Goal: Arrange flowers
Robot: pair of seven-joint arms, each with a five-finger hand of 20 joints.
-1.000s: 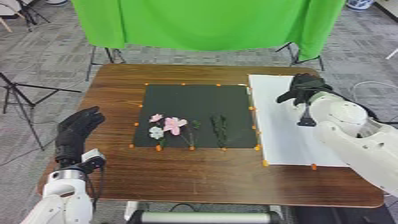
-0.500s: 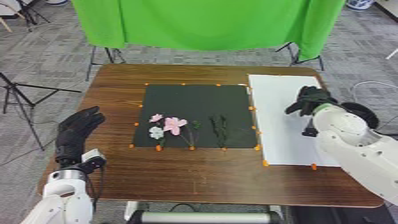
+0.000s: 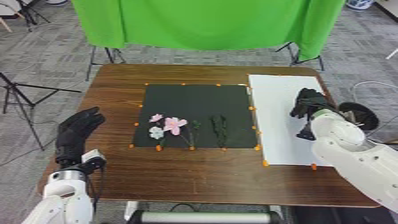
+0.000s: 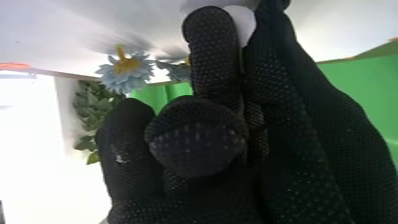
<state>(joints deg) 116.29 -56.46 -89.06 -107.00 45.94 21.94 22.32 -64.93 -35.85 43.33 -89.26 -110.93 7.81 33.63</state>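
In the head view, my right hand point(image 3: 309, 103) is over the white board point(image 3: 282, 145). My left hand point(image 3: 78, 131) rests open at the table's left side. Pink flowers point(image 3: 174, 125) and a white flower point(image 3: 156, 132) lie on the black mat point(image 3: 187, 100), with dark green stems point(image 3: 219, 130) to their right. The right wrist view shows my right hand point(image 4: 195, 142) close to the board point(image 4: 80, 30), with a rounded white thing point(image 4: 241, 22) partly hidden behind it. Beside the hand are a pale blue flower point(image 4: 127, 71) and green leaves point(image 4: 91, 112). What the hand holds is unclear.
Orange markers point(image 3: 266, 163) line the edges of the mat and board. A dark round object point(image 3: 360, 116) is just right of my right arm. Beyond the brown table point(image 3: 204, 175) hangs a green cloth point(image 3: 213, 25).
My right hand has moved over the board toward the robot and slightly right. More of the dark round object shows beside the arm. My left hand has kept still.
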